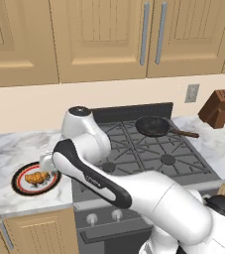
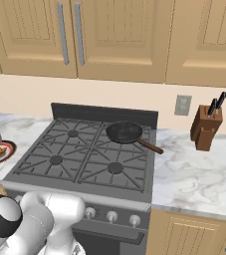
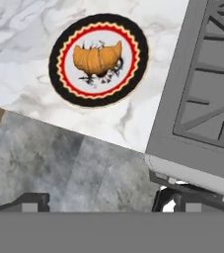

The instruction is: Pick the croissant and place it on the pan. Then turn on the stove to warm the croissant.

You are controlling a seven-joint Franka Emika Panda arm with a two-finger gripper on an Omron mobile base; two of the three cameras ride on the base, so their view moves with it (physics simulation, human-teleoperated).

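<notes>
The dark grey four-burner gas stove (image 1: 148,149) with its black cast grates sat between two runs of white marbled counter (image 1: 5,149), and nothing about it suggested it had been lit; its round silver knobs (image 2: 112,216) along the front looked untouched as far as I could judge. On the back right burner stood the small round black frying pan (image 1: 152,125) with its long thin brown handle pointing off to the right, and it was empty. Well apart from it, on the counter left of the stove, lay the round plate with the black and red rim (image 1: 19,184), and the small golden crescent croissant (image 3: 97,57) rested on the middle of that plate. So, to my eye, none of the task was done: the pick, the carry across to the pan and the turning of a knob all remained. The white arm was folded over leftward from the base, its elbow raised above the stove's front left corner and its wrist reaching down toward the plate. The gripper (image 1: 47,163) hovered well above and short of the croissant without touching it, and its jaws stood wide apart, holding nothing.
</notes>
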